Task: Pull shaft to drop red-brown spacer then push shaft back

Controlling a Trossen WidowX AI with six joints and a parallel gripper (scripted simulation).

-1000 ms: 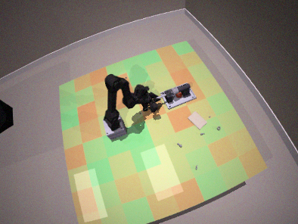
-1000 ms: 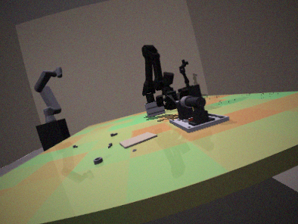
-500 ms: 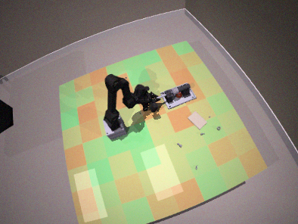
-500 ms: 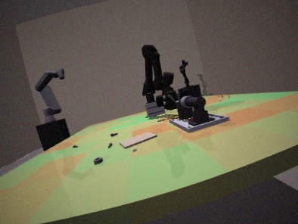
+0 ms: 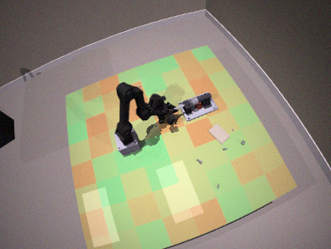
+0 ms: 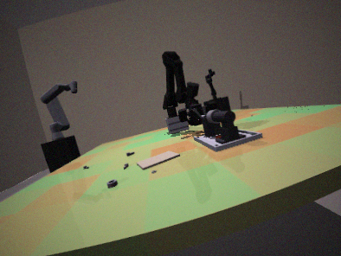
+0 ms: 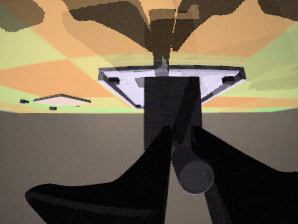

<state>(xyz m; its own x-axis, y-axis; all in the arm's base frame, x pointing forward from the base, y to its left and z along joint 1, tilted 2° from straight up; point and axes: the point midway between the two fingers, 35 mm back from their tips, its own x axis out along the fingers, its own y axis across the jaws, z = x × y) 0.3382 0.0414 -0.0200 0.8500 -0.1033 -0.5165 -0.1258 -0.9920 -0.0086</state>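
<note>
My gripper [image 5: 176, 109] [image 7: 180, 131] is shut on the shaft [image 5: 179, 108] [image 7: 183, 150], at the end outside the near support block [image 7: 155, 112]. The fixture stands on a pale base plate [image 5: 192, 118] [image 6: 253, 136] [image 7: 121, 89]. The big dark housing block [image 5: 205, 99] [image 6: 229, 132] is at the far end from my gripper. A light grey spacer [image 5: 193, 101] [image 6: 212, 116] is up on the shaft line beside it. The red-brown spacer [image 5: 199, 106] [image 6: 218, 137] shows low between the blocks, below the shaft line; whether it touches the plate is unclear. Other spacers are too small or hidden to tell apart.
A pale flat block [image 5: 218, 134] [image 6: 158, 160] [image 7: 62, 100] lies beside the fixture. A dark ring [image 5: 243, 142] [image 6: 112, 183] and several small dark parts are scattered beyond it. Another arm [image 6: 56, 113] stands in the background at the left.
</note>
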